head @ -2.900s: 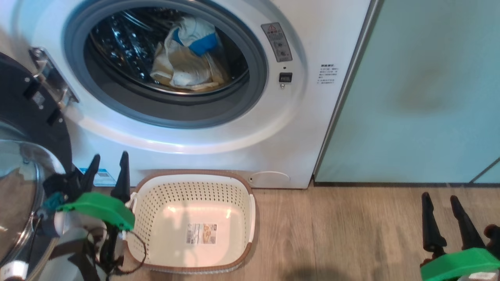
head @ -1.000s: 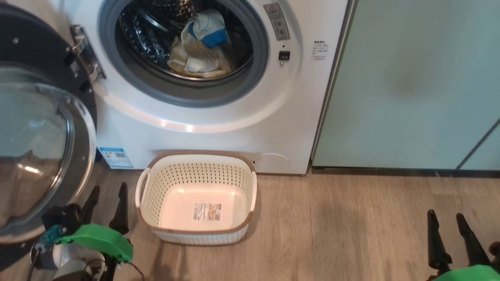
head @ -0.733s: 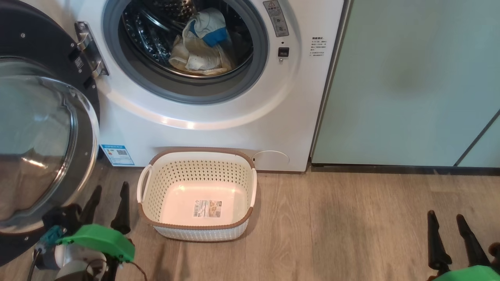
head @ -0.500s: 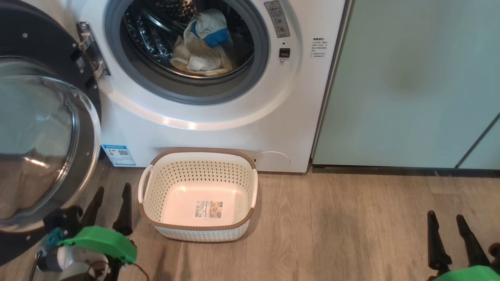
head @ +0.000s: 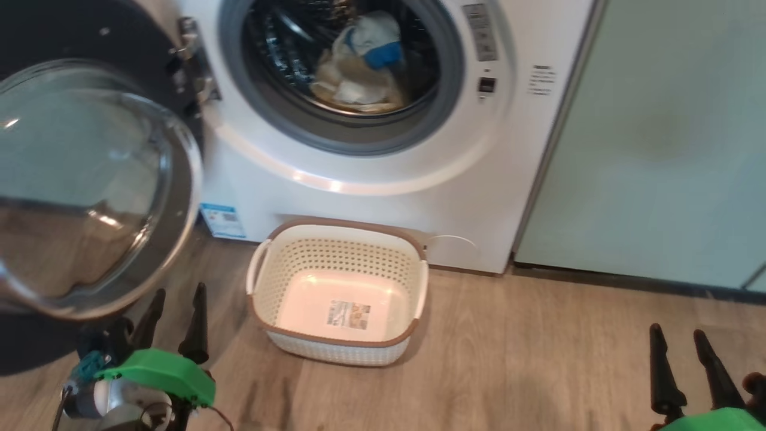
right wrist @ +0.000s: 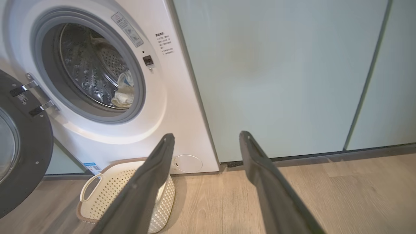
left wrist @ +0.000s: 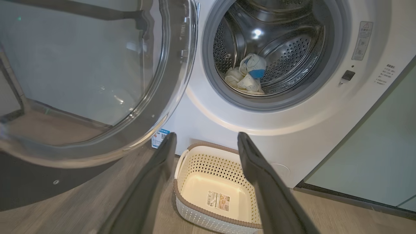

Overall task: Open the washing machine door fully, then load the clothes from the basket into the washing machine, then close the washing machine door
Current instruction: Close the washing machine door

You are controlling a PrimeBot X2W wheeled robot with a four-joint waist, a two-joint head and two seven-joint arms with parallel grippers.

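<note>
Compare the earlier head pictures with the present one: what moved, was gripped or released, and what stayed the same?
The head camera moved, shifting the whole view; none of the things visibly moved. Nothing was gripped or released. Unchanged: the washing machine door open, the clothes in the drum, the basket empty on the floor, left gripper and right gripper open and empty.

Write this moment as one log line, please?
clothes: in drum | basket: empty | door: open | left claw: open | right claw: open
</note>
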